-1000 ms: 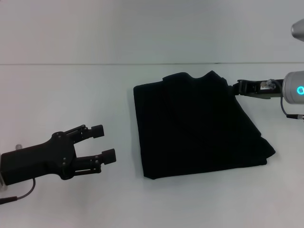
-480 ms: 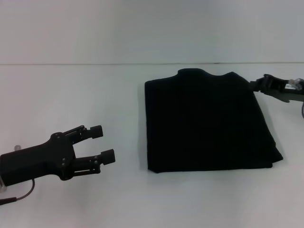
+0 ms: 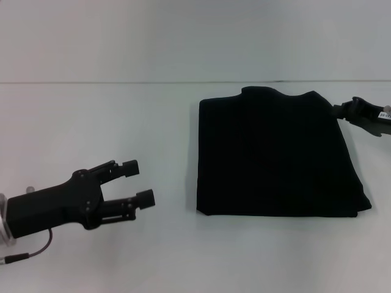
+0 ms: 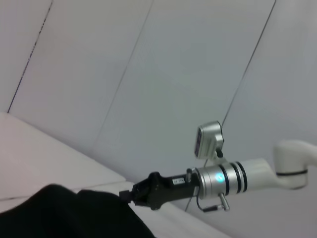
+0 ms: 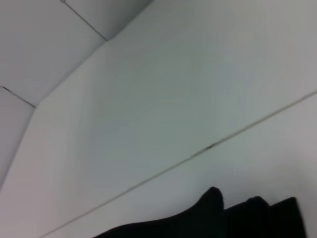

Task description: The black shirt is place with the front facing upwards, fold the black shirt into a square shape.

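The right hand (image 3: pixel 339 111) pinches the far right corner of the folded black shirt (image 3: pixel 278 155); the left hand (image 3: pixel 141 181) (fingers spread, empty) hangs well away from the shirt's opposite edge.

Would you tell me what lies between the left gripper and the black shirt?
Only bare white table separates the left gripper from the black shirt, per the head view.

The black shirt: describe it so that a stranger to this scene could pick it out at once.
On the white table, look right of the middle. There lies the black shirt, folded into a flat, roughly square dark slab. The right gripper holds its far right corner; the left gripper, also black, is a forked metal claw standing apart.
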Motion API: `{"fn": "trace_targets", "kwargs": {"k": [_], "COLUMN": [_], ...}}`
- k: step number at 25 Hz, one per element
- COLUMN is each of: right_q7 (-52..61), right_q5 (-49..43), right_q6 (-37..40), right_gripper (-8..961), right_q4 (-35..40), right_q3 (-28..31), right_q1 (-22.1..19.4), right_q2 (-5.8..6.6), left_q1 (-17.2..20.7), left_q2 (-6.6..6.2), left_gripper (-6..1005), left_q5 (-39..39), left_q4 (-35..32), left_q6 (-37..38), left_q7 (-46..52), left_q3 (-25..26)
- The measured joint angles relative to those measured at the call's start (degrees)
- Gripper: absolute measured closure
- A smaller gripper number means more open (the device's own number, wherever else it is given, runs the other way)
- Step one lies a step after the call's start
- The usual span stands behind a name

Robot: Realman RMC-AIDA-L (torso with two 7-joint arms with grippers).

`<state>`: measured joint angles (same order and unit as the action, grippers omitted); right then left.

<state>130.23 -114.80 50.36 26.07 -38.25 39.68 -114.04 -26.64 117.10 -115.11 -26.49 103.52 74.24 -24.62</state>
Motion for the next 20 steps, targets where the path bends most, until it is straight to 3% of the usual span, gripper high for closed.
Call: {"fn": "trace_targets", "kwargs": {"k": [4, 20], "right_q7": [-0.32, -3.15], "right_q5": [1.47, 4.72], "right_q6": [0.79, -5.32], "right_gripper": [926, 922], "right_q4": [-0.08, -4.0], "right_q3": [0.25, 5.44], "right_q1": [-0.97, -3.88], "right_q2": [0.18, -1.4], "left_q1": [-0.4, -2.88], "left_q2": [0.14, 0.93], "left_gripper": [52, 51], "left_q5": [0.43, 1.58], "left_q4": [1.78, 5.31], "left_q6": [-0.09, -2.52], "left_q7": [-0.06, 1.88], "left_q3": [2.12, 6.16]}}
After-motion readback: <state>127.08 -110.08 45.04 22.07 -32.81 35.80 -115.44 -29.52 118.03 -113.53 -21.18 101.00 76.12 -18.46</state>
